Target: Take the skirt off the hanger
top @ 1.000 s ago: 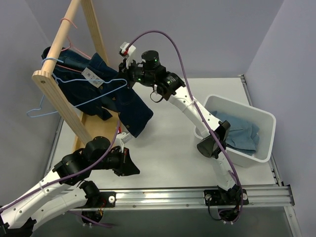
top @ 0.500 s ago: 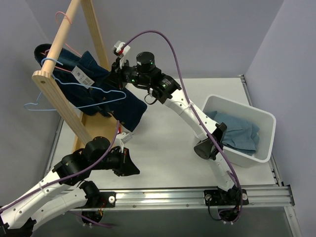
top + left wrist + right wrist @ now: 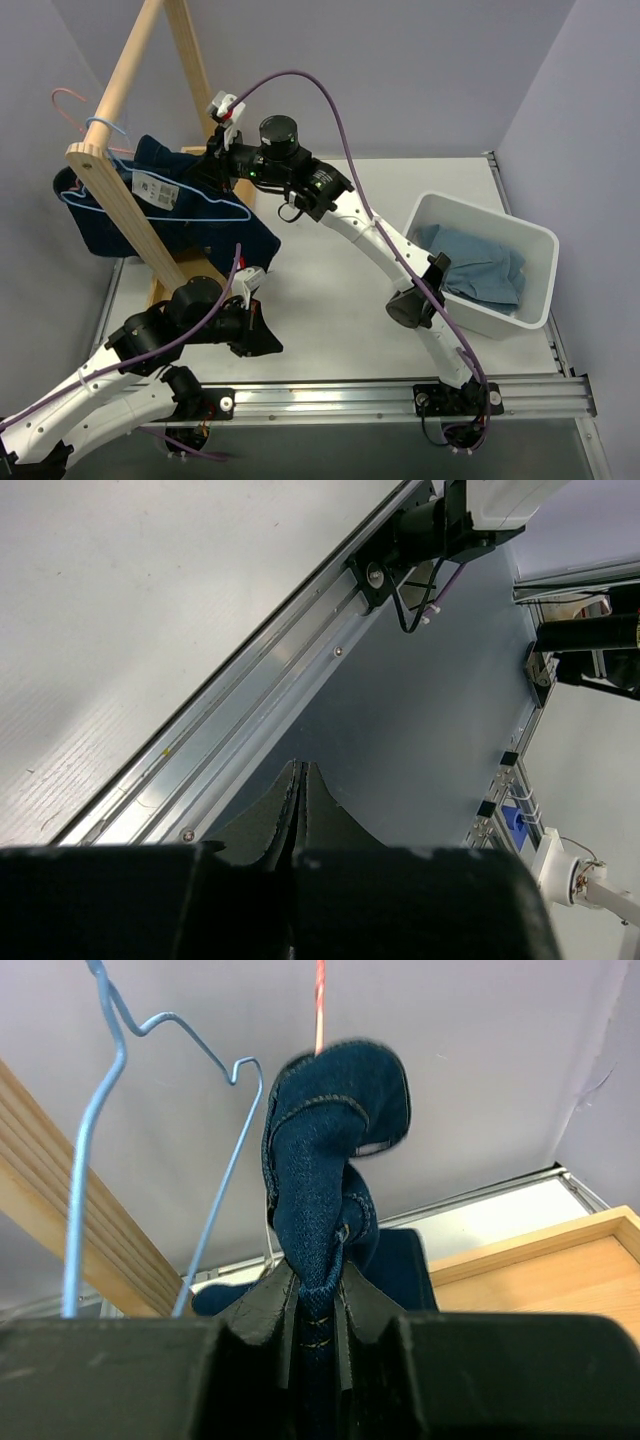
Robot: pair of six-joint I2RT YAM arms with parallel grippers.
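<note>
Table (image 3: 340,300): white bin (image 3: 494,214) holds blue cloth (image 3: 480,265). Right jaws clamped on skirt (image 3: 325,1160); left jaws together.

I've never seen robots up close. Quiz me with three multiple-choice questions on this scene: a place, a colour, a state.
1. Where does the white bin stand? A) on the table, right side B) on the floor C) on a shelf
2. What colour is the skirt? A) red B) dark blue C) yellow
3. The right gripper is: A) wide open B) inside the bin C) shut on the skirt
Answers: 1 A, it sits by the right edge; 2 B, dark denim; 3 C, it pinches a fold.
</note>
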